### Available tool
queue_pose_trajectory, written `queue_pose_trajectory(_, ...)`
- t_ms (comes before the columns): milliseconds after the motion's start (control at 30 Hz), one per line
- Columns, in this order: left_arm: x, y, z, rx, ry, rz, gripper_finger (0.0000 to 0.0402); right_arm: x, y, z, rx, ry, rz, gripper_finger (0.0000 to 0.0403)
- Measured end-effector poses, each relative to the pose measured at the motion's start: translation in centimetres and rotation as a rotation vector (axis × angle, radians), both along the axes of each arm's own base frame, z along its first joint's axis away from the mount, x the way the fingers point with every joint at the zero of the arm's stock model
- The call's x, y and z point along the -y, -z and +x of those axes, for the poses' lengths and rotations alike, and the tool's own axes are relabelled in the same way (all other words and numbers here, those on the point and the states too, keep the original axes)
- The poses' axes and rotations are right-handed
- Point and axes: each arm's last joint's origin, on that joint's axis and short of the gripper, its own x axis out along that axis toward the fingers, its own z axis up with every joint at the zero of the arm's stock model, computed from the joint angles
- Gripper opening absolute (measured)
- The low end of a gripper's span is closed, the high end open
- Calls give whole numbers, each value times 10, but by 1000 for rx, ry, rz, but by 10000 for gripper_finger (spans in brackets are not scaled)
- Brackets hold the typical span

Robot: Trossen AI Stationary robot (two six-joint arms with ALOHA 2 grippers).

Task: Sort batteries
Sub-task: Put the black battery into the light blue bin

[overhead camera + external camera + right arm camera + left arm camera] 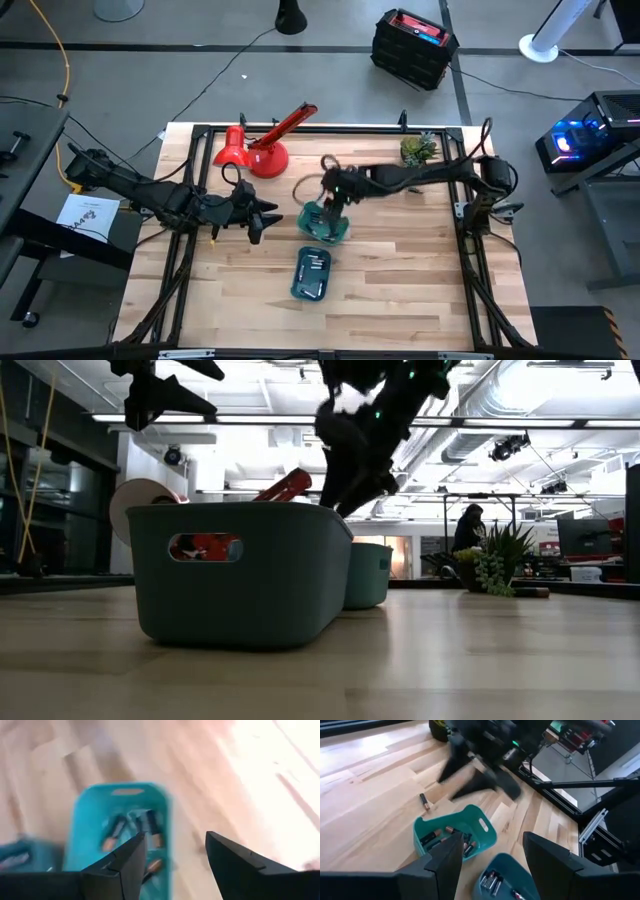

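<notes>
Right hand (331, 208) | fingers spread, empty | angled down over teal tray (322, 222) of batteries (451, 835)

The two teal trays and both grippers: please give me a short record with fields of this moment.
right gripper: open, empty, above the far tray
left gripper: open, empty, raised left of the trays
far tray: teal, holds several batteries
near tray: teal, holds several batteries
loose battery: lies on the table beside the far tray
other things: red lamp, small green plant at the table's back
</notes>
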Motion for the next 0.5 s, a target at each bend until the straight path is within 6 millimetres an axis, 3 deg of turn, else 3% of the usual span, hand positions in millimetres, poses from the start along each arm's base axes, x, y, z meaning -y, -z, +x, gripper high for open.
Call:
queue_pose_trajectory(233,0,0,0,6,-9,-25,197,62,26,-6,-72,264,74,192)
queue_pose_trajectory(333,0,0,0,8,-14,-33,197,71,41,-4,-111,267,105,158)
queue_pose_trajectory(500,0,0,0,11,-21,-47,197,70,58,0,-171,163,68,67)
